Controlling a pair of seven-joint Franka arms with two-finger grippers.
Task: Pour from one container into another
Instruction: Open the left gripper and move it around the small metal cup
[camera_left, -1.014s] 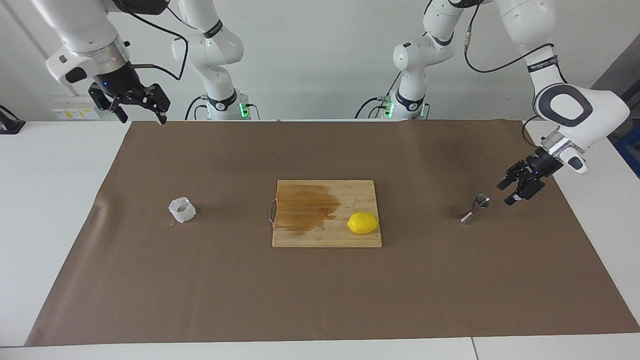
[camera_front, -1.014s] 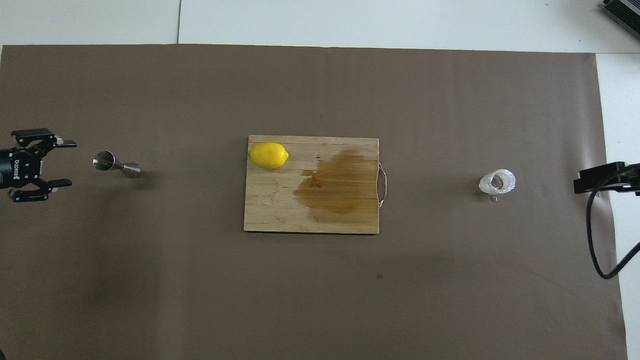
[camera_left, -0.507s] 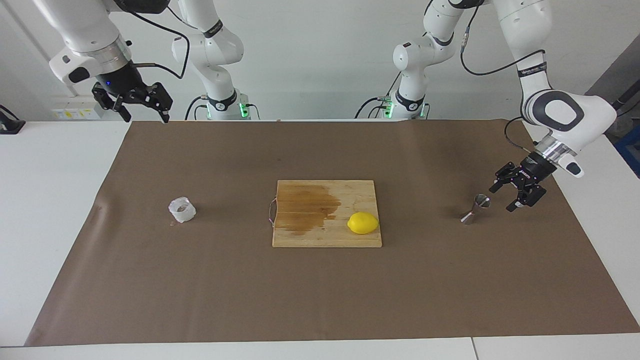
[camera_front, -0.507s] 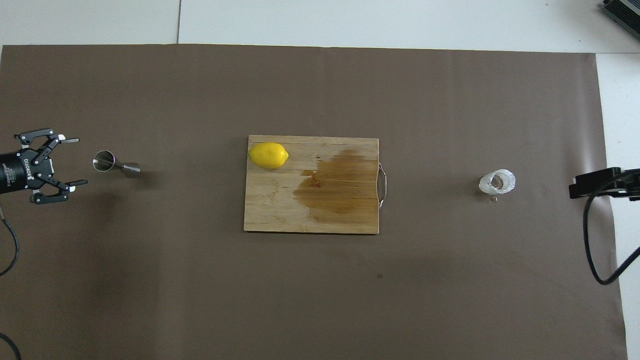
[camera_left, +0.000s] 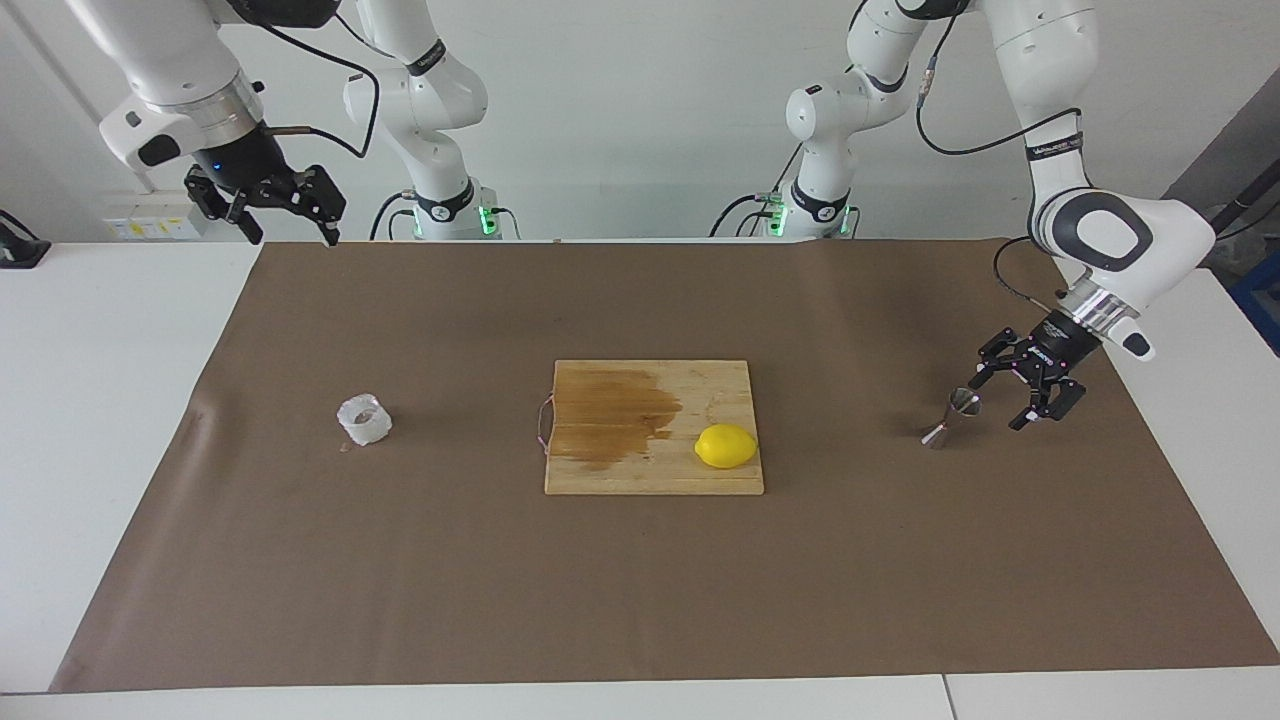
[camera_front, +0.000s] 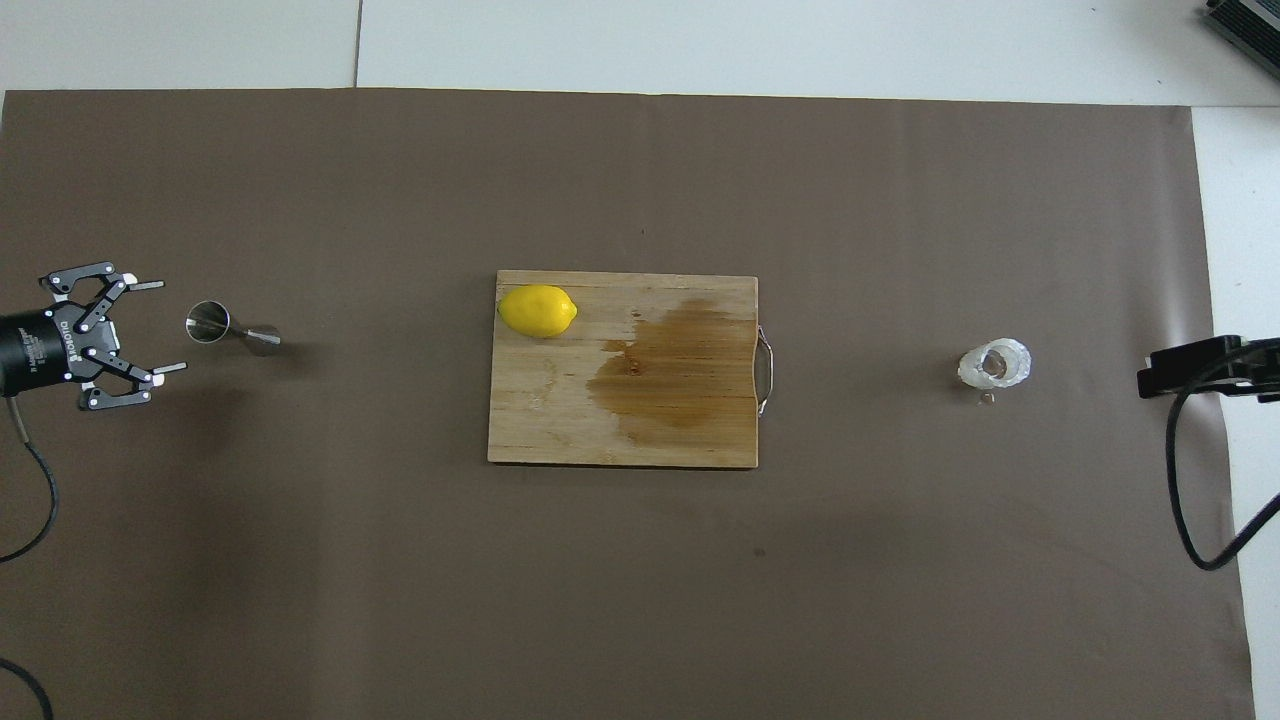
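The translucent whitish cup (camera_left: 364, 419) (camera_front: 993, 364) stands on the brown mat toward the right arm's end of the table. Toward the left arm's end stands the steel jigger (camera_left: 950, 418) (camera_front: 230, 330). My left gripper (camera_left: 996, 402) (camera_front: 171, 327) hangs low just beside the jigger, on the side toward the table's end. It is open, points at the jigger's upper cone and holds nothing. My right gripper (camera_left: 290, 240) is open and empty, raised high over the mat's edge at the right arm's end, well away from the cup.
A wooden cutting board (camera_left: 640, 475) (camera_front: 550, 430) with a dark wet stain lies mid-table. A yellow lemon (camera_left: 726, 446) (camera_front: 538, 310) rests on its corner toward the jigger. A tiny speck lies beside the cup.
My left gripper has come down and moved in toward the jigger, turning slightly. The right gripper shifted slightly early on, then held still. Cup, jigger, board and lemon have not moved.
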